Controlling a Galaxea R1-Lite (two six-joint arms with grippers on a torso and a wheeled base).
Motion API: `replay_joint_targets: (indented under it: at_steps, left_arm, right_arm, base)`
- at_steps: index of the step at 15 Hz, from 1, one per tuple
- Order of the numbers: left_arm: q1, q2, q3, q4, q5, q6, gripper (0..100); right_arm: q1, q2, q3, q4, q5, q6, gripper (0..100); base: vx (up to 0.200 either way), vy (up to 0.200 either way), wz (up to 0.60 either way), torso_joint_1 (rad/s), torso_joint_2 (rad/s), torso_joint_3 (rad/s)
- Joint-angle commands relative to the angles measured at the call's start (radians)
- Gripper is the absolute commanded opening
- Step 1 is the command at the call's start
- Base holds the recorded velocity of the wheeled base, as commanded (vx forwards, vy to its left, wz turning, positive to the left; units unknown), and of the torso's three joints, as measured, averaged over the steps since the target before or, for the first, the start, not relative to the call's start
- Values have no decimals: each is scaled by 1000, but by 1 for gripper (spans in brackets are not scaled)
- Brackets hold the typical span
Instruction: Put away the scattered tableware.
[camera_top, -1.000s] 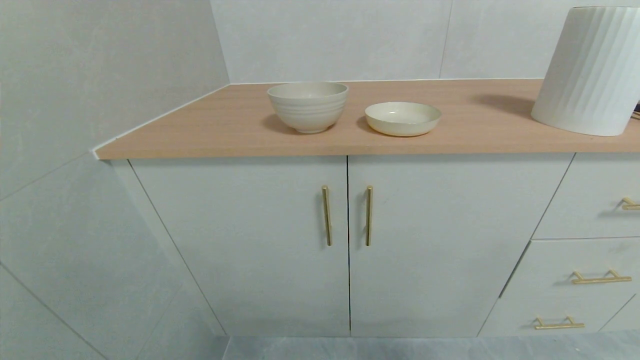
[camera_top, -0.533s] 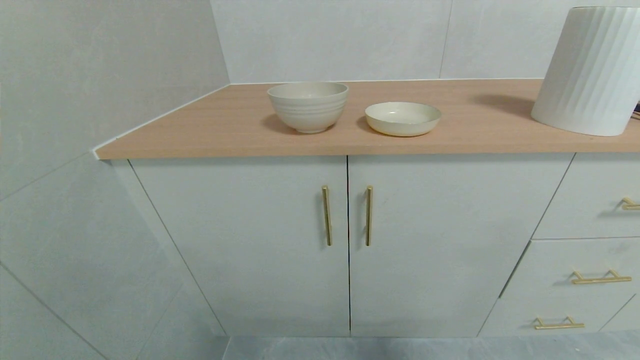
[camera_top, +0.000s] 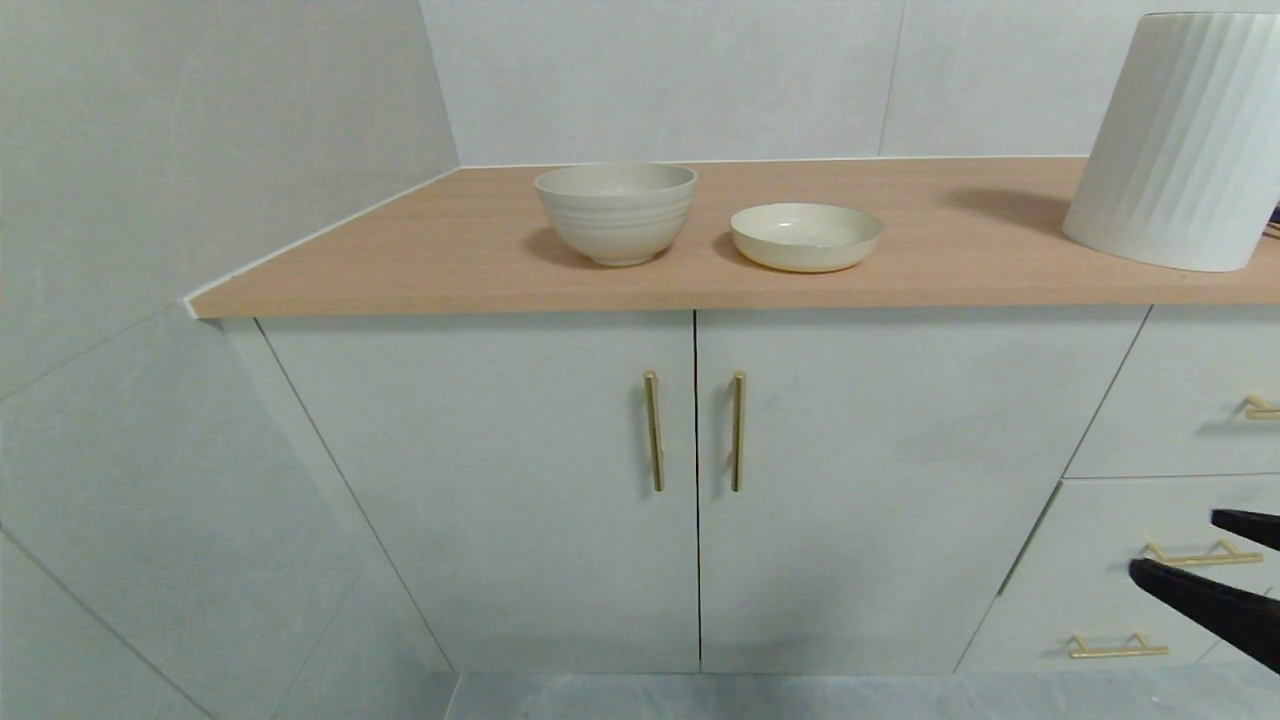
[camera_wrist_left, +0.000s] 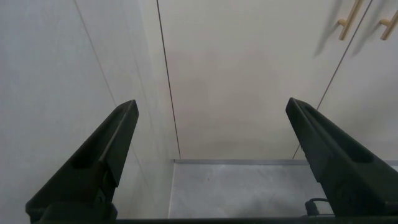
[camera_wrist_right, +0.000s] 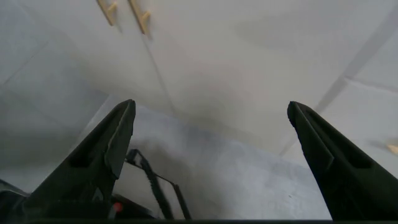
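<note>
I have both pincers released. The left pincer (camera_wrist_left: 211, 115) has its fingers spread wide, low down in front of the cabinet near the floor. The right pincer (camera_top: 1175, 542) is also spread and empty, in front of the drawers.

The bowl (camera_top: 615, 213) and the shallow dish (camera_top: 806, 236) stand on the tabletop (camera_top: 450, 260) toward its front edge, over the shut double doors. They are near each other but apart, with the bowl closer to the left corner.

My first worry is the right pincer. It sits well short of the drawer handles (camera_top: 1203, 555), but moving it forward carelessly could hook a bar.

The two door handles (camera_top: 653, 431) stand close together, so a sloppy approach might catch both or slip off.

The dish has a low rim. A misjudged grip could shove it over the front edge or knock it into the bowl.

A wide swing could clip the tall ribbed container (camera_top: 1180, 140) at the right end.
</note>
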Motion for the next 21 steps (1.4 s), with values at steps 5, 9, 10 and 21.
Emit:
replay_joint_targets:
  at_steps: [5, 9, 10, 21]
  left_arm:
    - [-1, 2, 0, 0, 1, -1, 100]
    - [-1, 2, 0, 0, 1, 1, 100]
    - [-1, 2, 0, 0, 1, -1, 100]
    - [1, 2, 0, 0, 1, 1, 100]
  right_arm:
    - [206, 530, -302, -84, 4, 9, 100]
    - [292, 735, -486, -94, 8, 93, 100]
    - [315, 765, -518, -106, 8, 116, 100]
    - [384, 1015, -569, -423, 4, 194, 100]
  base:
    - [0, 0, 0, 0, 0, 0]
    - [0, 0, 0, 0, 0, 0]
    - [0, 0, 0, 0, 0, 0]
    - [0, 0, 0, 0, 0, 0]
